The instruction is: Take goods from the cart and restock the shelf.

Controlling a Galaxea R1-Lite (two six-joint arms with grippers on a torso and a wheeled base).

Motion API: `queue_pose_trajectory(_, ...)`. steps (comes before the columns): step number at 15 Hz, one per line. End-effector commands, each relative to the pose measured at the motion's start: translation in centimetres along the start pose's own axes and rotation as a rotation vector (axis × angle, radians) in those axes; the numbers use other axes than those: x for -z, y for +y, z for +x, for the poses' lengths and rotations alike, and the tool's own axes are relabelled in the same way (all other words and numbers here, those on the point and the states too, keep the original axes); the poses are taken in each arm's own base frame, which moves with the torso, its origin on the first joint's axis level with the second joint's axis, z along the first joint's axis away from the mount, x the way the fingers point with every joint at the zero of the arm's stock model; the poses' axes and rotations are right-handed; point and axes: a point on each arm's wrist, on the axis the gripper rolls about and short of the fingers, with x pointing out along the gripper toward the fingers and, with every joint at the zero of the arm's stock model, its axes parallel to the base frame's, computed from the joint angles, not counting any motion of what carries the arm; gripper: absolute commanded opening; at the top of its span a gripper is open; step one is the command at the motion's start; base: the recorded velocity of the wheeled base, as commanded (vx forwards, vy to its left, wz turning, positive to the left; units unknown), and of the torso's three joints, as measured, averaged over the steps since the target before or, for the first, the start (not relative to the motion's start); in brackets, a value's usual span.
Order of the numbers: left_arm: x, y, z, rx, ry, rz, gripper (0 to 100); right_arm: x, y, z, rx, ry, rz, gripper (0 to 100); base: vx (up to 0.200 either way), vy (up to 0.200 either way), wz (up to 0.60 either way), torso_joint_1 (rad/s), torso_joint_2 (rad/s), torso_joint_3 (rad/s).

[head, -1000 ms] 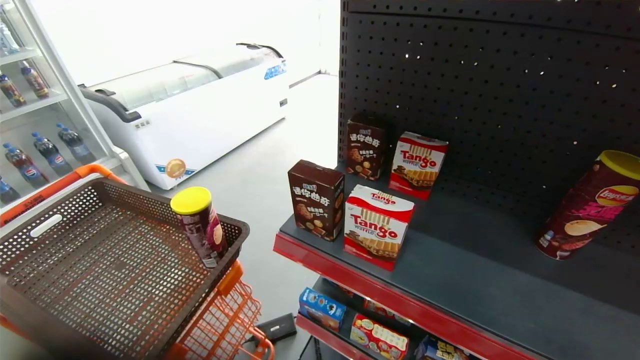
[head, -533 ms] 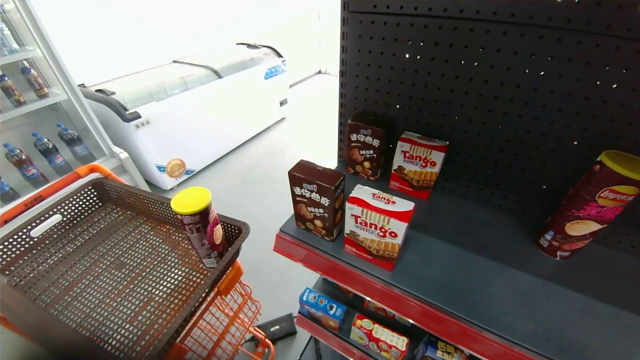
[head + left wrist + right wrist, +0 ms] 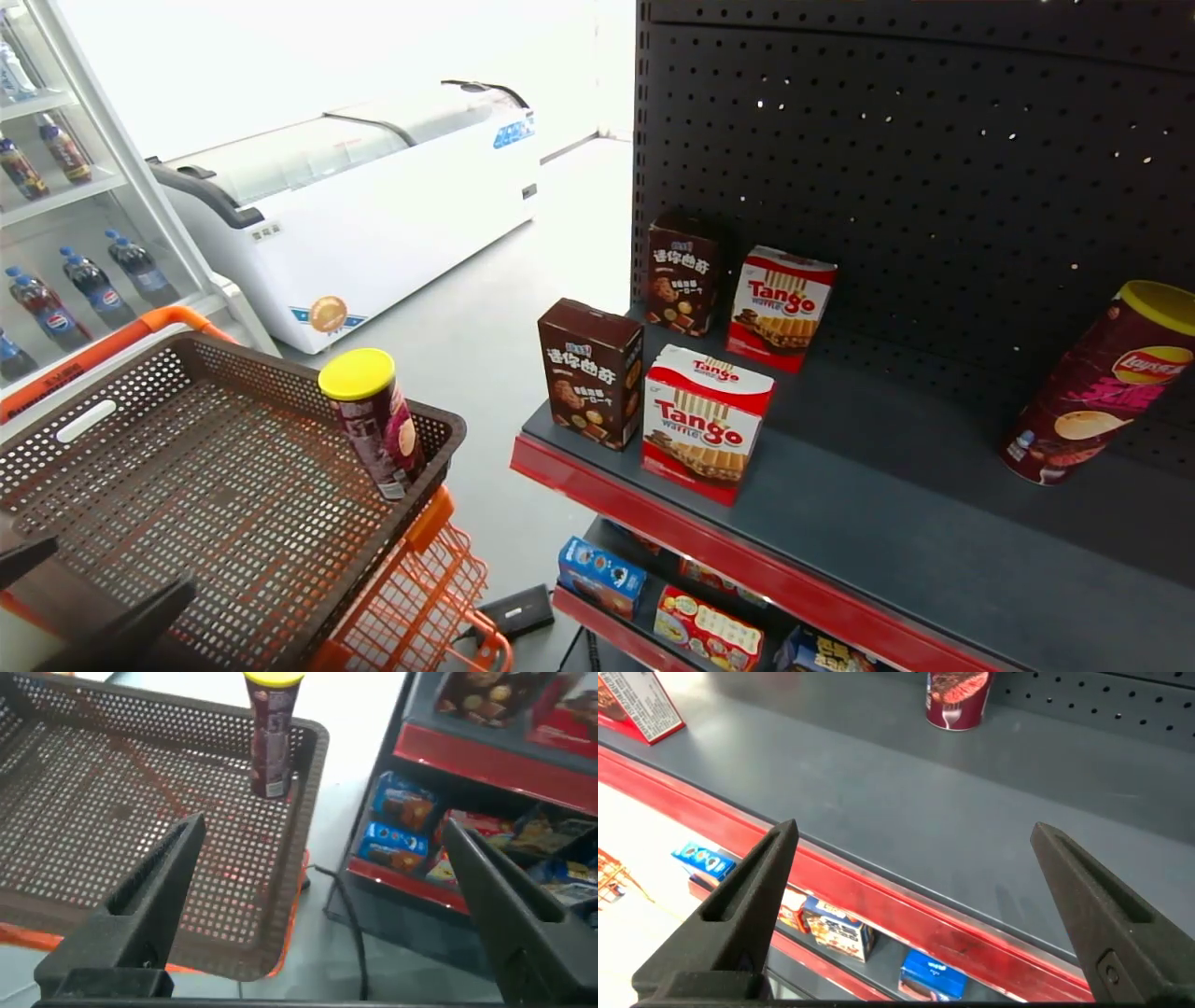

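A chip can with a yellow lid (image 3: 372,420) (image 3: 271,733) stands upright in the far right corner of the brown perforated cart basket (image 3: 140,467) (image 3: 112,803). My left gripper (image 3: 121,563) (image 3: 322,829) hangs open over the basket's near edge, well short of the can, with nothing between its fingers. On the dark shelf (image 3: 887,495) (image 3: 971,812) stand brown cookie boxes (image 3: 590,371), red wafer boxes (image 3: 705,422) and a second chip can (image 3: 1102,383) (image 3: 957,695) at the right. My right gripper (image 3: 915,833) is open and empty above the shelf's red front lip.
The orange cart frame (image 3: 411,597) sits left of the shelf, with a gap of floor between them. A black pegboard (image 3: 934,140) backs the shelf. Lower shelves (image 3: 840,933) hold more boxes. A white chest freezer (image 3: 355,205) and a drinks fridge (image 3: 56,233) stand behind the cart.
My left gripper's fingers have come into the head view at the lower left corner, over the basket's near edge. The can and the shelf goods have not moved.
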Motion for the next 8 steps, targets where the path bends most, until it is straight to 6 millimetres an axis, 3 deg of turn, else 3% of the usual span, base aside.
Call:
queue_pose_trajectory(1, -1.1, -0.6, 7.1, -0.111, 0.153, 0.027, 100, 0.0, 0.0, 0.0, -0.001, -0.001, 0.000, 100, 0.000, 0.000, 0.00, 0.000, 0.00, 0.000)
queue_pose_trajectory(2, -1.3, -0.6, 9.7, -0.129, 0.129, 0.019, 100, 0.0, 0.0, 0.0, 0.001, -0.001, 0.000, 100, 0.000, 0.000, 0.00, 0.000, 0.00, 0.000)
queue_pose_trajectory(8, 0.3, 0.2, 17.4, -0.180, 0.085, 0.042, 100, 0.0, 0.0, 0.0, -0.001, -0.001, 0.000, 100, 0.000, 0.000, 0.00, 0.000, 0.00, 0.000)
